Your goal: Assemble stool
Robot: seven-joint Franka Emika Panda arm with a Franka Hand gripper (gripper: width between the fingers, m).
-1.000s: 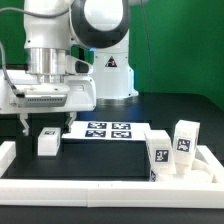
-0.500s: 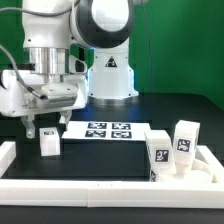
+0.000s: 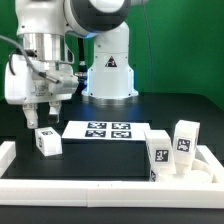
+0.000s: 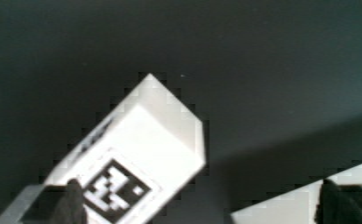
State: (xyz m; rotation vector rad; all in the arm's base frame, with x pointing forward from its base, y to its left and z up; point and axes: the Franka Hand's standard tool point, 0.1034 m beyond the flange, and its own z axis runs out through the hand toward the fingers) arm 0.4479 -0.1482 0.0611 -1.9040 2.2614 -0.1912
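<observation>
Black table | gripper jaws spread wide, empty, above tilted leg | we read the spread as clearance to straddle it for grasping.

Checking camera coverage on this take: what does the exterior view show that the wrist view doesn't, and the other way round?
Exterior view only: the whole marker board, two other legs standing at the exterior view's right, the white rail in front, and the arm itself. Wrist view only: a close look at the tag on the lone leg. Both: that lone leg on the dark table, with the open gripper above it, apparently clear of it.
</observation>
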